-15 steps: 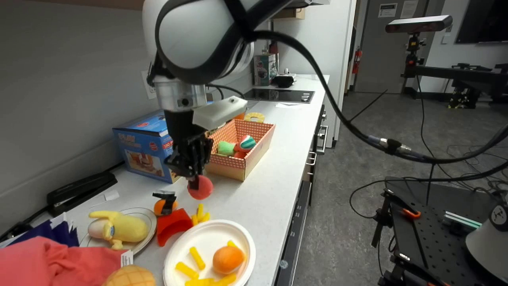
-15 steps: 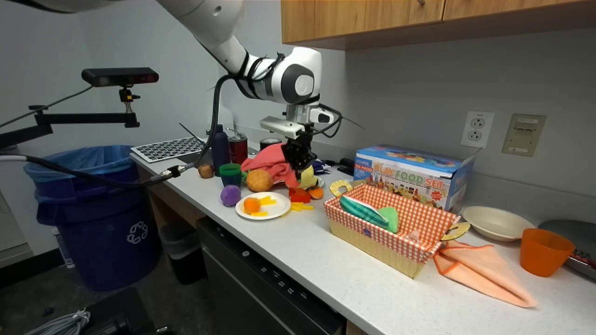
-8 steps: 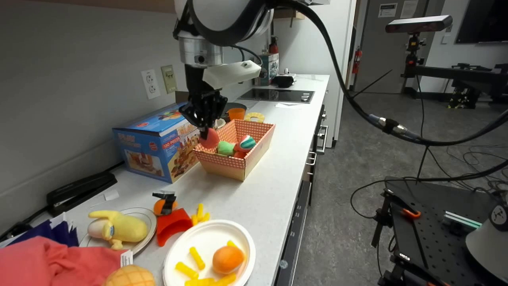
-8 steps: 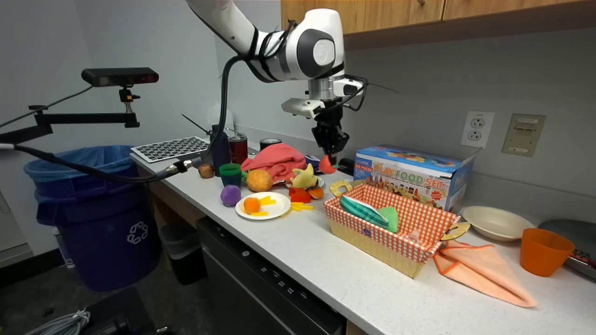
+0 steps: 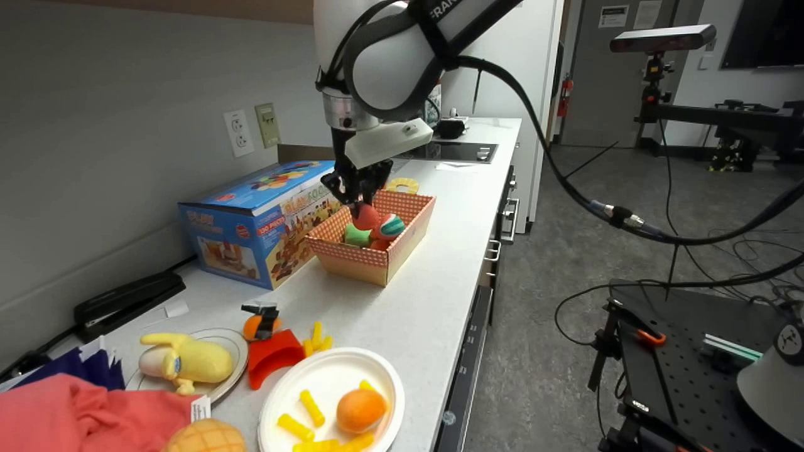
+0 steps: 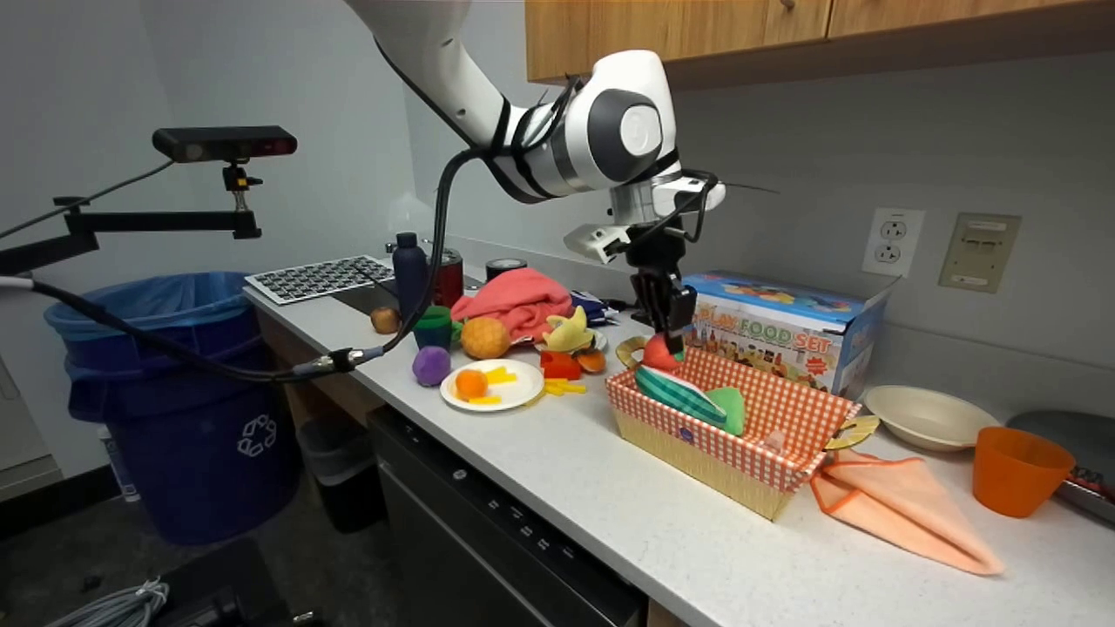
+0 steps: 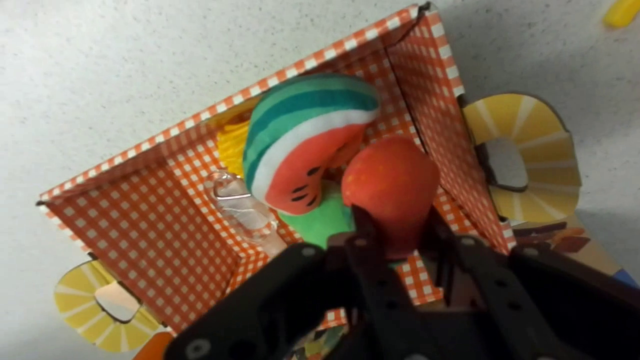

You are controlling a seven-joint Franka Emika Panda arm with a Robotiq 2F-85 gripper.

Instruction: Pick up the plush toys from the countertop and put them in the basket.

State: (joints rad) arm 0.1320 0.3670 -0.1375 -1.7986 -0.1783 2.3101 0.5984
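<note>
My gripper is opening around a red rounded toy, with a finger on either side. The toy is over the basket near one end; in an exterior view the toy shows inside the rim. In the basket lie a watermelon-slice toy, a green toy, a yellow piece and a clear object. On the countertop, a yellow banana toy lies on a plate. An orange toy, a pineapple-like toy and a purple toy also show.
A blue printed box stands close beside the basket at the wall. A white plate holds yellow sticks. A pink cloth, red piece, peach napkin, orange cup and pale bowl lie around.
My gripper has carried the red toy up from beside the box, across toward the basket, and down to just above its inside. The countertop items have not moved.
</note>
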